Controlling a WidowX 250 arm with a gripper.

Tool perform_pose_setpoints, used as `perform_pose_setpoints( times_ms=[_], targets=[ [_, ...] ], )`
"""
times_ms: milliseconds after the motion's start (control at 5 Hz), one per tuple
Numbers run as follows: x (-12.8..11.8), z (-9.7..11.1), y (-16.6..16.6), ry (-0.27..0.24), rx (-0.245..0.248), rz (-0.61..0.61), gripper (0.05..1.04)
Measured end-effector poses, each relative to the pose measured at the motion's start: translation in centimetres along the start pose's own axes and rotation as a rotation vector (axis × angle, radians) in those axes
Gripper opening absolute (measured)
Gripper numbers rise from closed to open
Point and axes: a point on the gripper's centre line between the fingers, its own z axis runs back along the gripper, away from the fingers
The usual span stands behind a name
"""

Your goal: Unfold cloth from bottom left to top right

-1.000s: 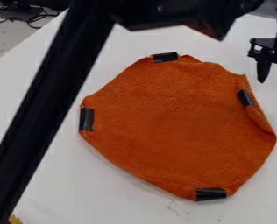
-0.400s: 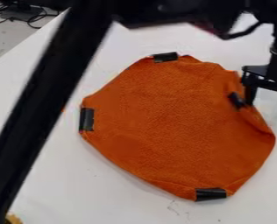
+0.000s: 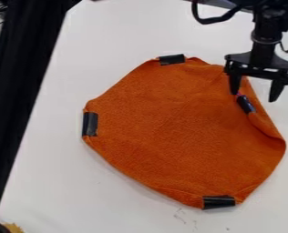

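My gripper (image 3: 254, 96) hangs over the upper right edge of the cloth, its two fingers spread wide and nothing seen held between them. The left finger is over the orange cloth (image 3: 177, 132), by a black tape patch on the cloth's right side; the right finger is out past its edge. The cloth lies on the white table as a rough rounded shape, with black patches at its top, left, bottom and right. Along the right side its edge is folded over.
The black arm link (image 3: 31, 77) crosses the left side of the view. A yellowish object (image 3: 12, 227) sits at the bottom left corner, and dark cables are at the top left. The white table (image 3: 55, 191) surrounds the cloth.
The gripper has moved left from the right edge of the view to over the cloth's upper right edge. The arm link has shifted left. The cloth's right patch has moved slightly left.
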Motion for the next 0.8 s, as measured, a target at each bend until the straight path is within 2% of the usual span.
perform_pose_setpoints(
  times_ms=[200,600,800],
  targets=[
    [1.3,2.0,-1.1,-0.038,0.002,-0.045,1.001],
    [0.5,0.4,-1.2,0.029,-0.049,-0.018,1.001],
    [-0.7,-0.6,-0.4,0.075,-0.016,-0.005,1.001]
  ],
)
